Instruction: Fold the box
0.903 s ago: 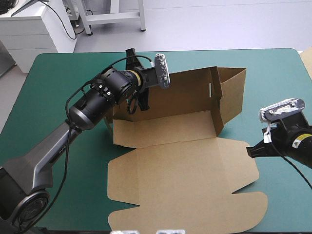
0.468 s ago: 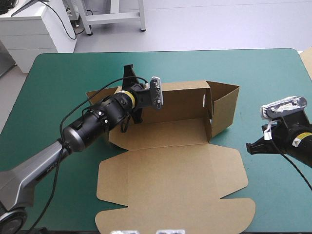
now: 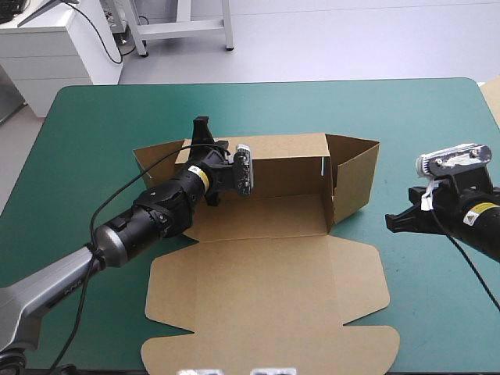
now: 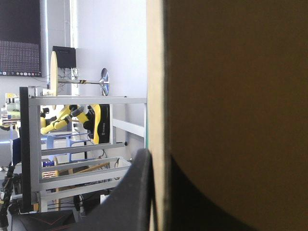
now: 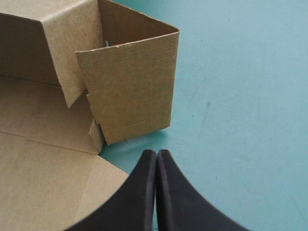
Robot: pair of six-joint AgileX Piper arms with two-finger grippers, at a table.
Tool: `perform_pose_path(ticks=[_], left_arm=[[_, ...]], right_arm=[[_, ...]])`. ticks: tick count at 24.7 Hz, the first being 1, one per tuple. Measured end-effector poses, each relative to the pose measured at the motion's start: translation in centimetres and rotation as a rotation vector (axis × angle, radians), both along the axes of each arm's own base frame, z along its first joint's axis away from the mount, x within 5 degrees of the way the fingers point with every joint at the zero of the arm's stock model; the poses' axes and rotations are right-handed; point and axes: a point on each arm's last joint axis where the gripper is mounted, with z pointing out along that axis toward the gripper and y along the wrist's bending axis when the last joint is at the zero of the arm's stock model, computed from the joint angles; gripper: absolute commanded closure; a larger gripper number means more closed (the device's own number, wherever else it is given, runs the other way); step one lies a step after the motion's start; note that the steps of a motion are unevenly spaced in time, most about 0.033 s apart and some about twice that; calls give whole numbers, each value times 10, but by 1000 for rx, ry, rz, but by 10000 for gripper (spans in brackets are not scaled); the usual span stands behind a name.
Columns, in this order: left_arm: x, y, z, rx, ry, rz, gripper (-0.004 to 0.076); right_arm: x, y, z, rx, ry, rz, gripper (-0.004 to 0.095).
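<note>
Teal-green table top is under the box, whose back wall is pinched in the left gripper. The right gripper is pressed together, empty. If pulled crooked, the box could be bent.

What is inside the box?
Inside the box only its bare brown floor shows, between the raised back and right walls. The left gripper, pinching the back wall, and its arm cover the left end, so that part is hidden.

High overhead; wrists close, sharing box
</note>
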Motion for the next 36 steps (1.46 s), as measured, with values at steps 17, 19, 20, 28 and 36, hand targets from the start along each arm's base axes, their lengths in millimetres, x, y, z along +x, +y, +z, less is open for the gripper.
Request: perform_pose_path(ticks=[17, 19, 20, 28, 36], left_arm=[[-14, -5, -30, 113, -151, 36, 731], [-18, -7, -31, 95, -152, 57, 731], [-18, -7, -31, 85, -153, 68, 731], [-27, -14, -30, 79, -168, 81, 731], [-33, -20, -30, 79, -174, 64, 731]], right_arm=[[87, 16, 37, 32, 39, 50, 929], [110, 21, 34, 37, 84, 61, 929], [124, 23, 31, 35, 113, 66, 929], [181, 31, 15, 19, 227, 83, 929], [226, 38, -15, 40, 318, 86, 927]])
